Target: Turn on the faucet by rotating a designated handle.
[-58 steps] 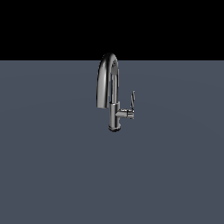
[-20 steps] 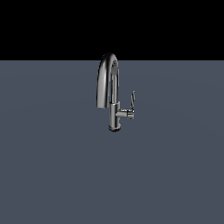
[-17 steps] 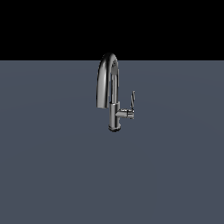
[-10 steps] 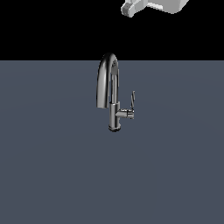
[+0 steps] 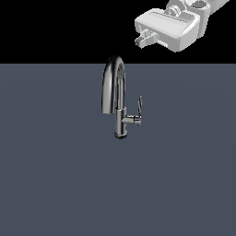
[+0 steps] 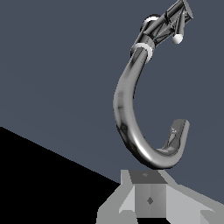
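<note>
The faucet (image 5: 115,99) stands upright in the middle of the exterior view, a dark chrome gooseneck with a tall arched spout. Its handle (image 5: 139,105), a thin flat lever, points up from a short stub on the body's side toward the exterior view's right. My gripper (image 5: 144,39) hangs high above the faucet, toward the exterior view's right, well apart from the handle. Its fingers look pressed together with nothing between them. In the wrist view the spout (image 6: 131,113) curves just beyond the fingertips (image 6: 149,194), and the handle (image 6: 177,15) lies farther off.
The faucet rests on a flat dark grey-blue surface (image 5: 55,184) that fills the lower part of the exterior view. Behind it the background is black. No other objects show.
My gripper has come into the exterior view from the top right corner and moved almost straight down. The faucet and its handle have not moved.
</note>
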`<state>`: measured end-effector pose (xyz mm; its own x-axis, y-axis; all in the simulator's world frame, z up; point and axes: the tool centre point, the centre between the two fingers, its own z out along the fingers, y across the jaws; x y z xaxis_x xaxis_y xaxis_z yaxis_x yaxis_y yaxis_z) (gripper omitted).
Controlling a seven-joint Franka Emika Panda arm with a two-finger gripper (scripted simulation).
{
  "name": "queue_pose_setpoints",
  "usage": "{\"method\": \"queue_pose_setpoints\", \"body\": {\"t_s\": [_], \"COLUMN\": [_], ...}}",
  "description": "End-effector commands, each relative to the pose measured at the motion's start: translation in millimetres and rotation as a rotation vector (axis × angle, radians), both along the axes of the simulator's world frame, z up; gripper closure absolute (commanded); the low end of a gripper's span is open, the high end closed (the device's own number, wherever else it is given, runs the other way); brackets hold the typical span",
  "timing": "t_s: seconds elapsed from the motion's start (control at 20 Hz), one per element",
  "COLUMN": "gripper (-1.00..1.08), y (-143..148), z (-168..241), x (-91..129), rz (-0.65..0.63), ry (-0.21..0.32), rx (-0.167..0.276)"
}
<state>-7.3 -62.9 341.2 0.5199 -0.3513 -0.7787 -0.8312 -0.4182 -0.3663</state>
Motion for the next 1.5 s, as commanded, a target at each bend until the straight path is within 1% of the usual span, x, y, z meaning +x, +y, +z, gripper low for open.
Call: {"method": "queue_pose_setpoints", "body": {"t_s": [0.0, 0.3, 0.6, 0.85, 1.0, 1.15, 1.3, 1.45], "gripper": [1.08, 1.08, 1.08, 1.08, 1.08, 1.08, 1.08, 1.08], "y": [-6, -19, -27, -29, -28, -27, -26, -26], "z": [-16, -60, -109, -143, -158, -169, -176, -179], "x": [10, 29, 42, 47, 48, 48, 49, 49], "rz": [-0.058, -0.201, -0.347, -0.445, -0.488, -0.52, -0.54, -0.549], "ry": [0.044, 0.154, 0.268, 0.344, 0.378, 0.403, 0.419, 0.426], "rx": [0.057, 0.195, 0.335, 0.429, 0.471, 0.501, 0.521, 0.53]}}
